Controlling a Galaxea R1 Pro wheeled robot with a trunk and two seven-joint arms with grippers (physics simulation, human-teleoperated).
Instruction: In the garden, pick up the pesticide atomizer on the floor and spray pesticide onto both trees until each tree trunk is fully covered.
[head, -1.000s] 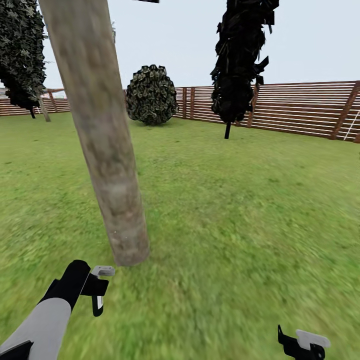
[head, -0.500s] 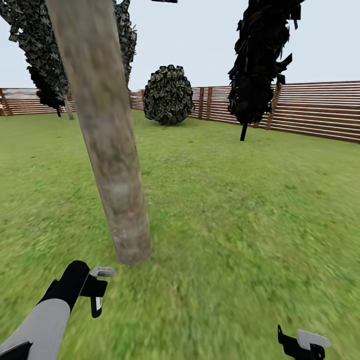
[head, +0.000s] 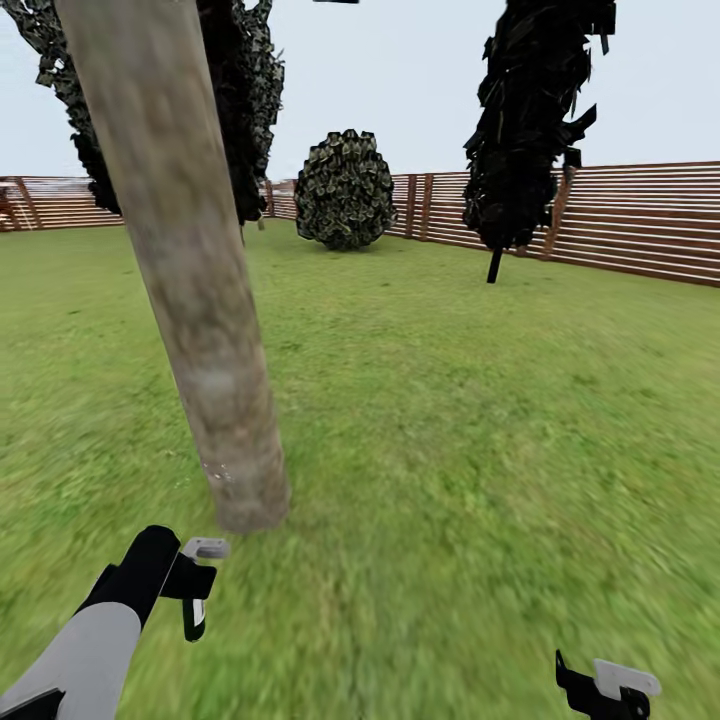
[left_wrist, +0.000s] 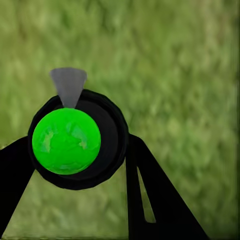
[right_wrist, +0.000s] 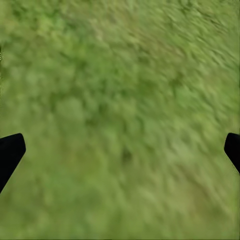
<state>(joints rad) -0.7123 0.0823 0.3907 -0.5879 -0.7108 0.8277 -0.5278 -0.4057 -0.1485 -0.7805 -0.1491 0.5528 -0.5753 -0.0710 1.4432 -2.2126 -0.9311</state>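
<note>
The atomizer (left_wrist: 75, 140) appears to be the dark round body with a bright green face seen end-on in the left wrist view. The left claw (head: 195, 590) is clamped on it, a finger pressing each side, low over the grass (head: 480, 450). The trunk (head: 200, 330) stands near, its foot at about 1 o'clock from that claw. The right claw (head: 610, 685) hangs spread apart with nothing in it at 5 o'clock in the head view. To spray well, I judge the nozzle should be turned toward the bark, then swept from foot upward and around every side.
</note>
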